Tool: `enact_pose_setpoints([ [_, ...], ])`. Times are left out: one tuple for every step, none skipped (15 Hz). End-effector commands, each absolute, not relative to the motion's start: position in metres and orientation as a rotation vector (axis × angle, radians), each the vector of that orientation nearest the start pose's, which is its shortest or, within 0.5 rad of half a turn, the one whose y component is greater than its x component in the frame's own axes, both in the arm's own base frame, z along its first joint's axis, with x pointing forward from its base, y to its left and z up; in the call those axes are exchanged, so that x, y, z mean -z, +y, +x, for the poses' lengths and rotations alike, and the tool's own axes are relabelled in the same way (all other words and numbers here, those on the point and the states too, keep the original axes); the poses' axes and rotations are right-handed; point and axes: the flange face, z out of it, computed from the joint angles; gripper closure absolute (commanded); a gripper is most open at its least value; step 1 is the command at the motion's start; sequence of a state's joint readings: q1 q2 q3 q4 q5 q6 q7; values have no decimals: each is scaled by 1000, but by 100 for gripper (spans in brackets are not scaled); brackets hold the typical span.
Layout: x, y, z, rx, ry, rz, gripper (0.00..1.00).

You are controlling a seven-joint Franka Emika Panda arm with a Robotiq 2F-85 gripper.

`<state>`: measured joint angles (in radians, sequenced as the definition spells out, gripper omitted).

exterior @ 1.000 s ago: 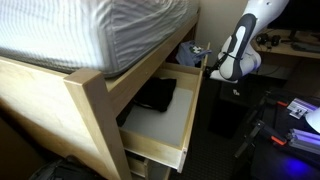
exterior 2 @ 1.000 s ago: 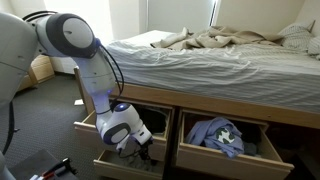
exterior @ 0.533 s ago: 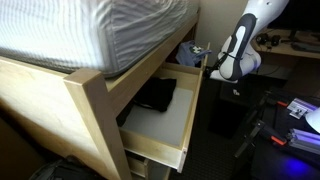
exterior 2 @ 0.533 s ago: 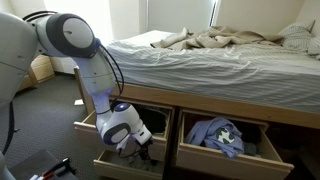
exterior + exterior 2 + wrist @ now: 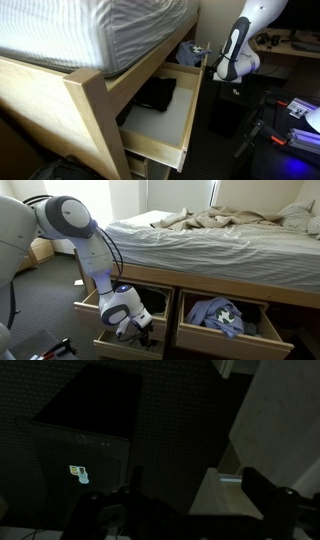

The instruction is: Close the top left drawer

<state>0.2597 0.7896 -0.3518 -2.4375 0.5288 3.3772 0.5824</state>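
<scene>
I'm holding my gripper (image 5: pixel 143 332) low at the outer front of the top left drawer (image 5: pixel 86 306), which is sitting pulled well out from under the bed (image 5: pixel 200 245). In an exterior view the drawer (image 5: pixel 193 110) is showing its whitish-grey floor with a flat black item (image 5: pixel 155 95) lying toward the back, and the gripper (image 5: pixel 210 66) is sitting just beside the drawer's front edge. The wrist view is very dark; the gripper (image 5: pixel 190 502) is reading as wide apart, with pale wood showing near the right finger (image 5: pixel 268 490). I can't tell whether it's touching. The neighbouring drawer (image 5: pixel 262 338) is standing open, holding blue clothing (image 5: pixel 218 315).
</scene>
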Motion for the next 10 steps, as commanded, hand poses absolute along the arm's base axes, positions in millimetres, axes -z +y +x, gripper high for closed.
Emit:
enact_pose_setpoints([
  [-49,-130,426,513,1724,-2879,0],
  [-49,-132,425,503,1725,-2906,0],
  [-49,-128,431,550,1735,-2871,0],
  [-53,-121,441,632,1749,-2820,0],
  [-55,-113,453,710,1757,-2751,0],
  [-58,-104,472,759,1756,-2684,0],
  [-59,-94,487,787,1759,-2619,0],
  [-68,-80,514,831,1746,-2576,0],
  [-61,-81,513,790,1770,-2553,0],
  [-57,-77,517,789,1783,-2521,0],
])
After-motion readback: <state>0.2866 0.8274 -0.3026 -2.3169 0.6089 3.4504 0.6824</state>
